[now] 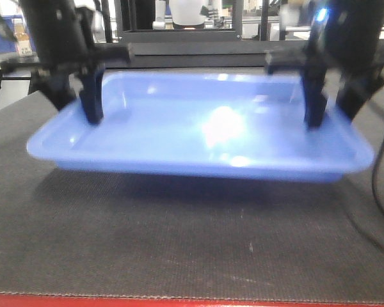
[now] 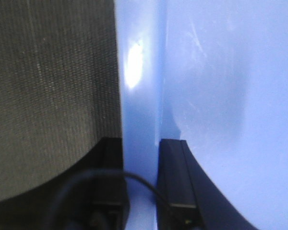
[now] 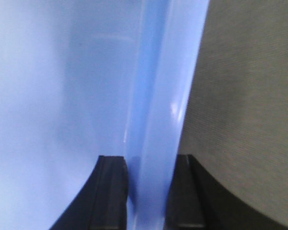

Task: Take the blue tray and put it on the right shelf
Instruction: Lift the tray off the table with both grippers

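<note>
The blue tray [image 1: 198, 137] is in the middle of the front view, over the dark mat, with a shadow under its front edge. My left gripper [image 1: 77, 105] is shut on its left rim, one finger inside the tray and one outside. My right gripper [image 1: 333, 109] is shut on its right rim the same way. In the left wrist view my left gripper [image 2: 140, 143] pinches the rim [image 2: 139, 96]. In the right wrist view my right gripper [image 3: 150, 160] pinches the rim [image 3: 158, 96]. The right shelf is out of view.
The dark mat-topped table [image 1: 179, 243] reaches to a red front edge [image 1: 179, 302]. A black cable [image 1: 377, 173] hangs at the right. A black frame [image 1: 192, 48] and blurred room clutter stand behind the tray.
</note>
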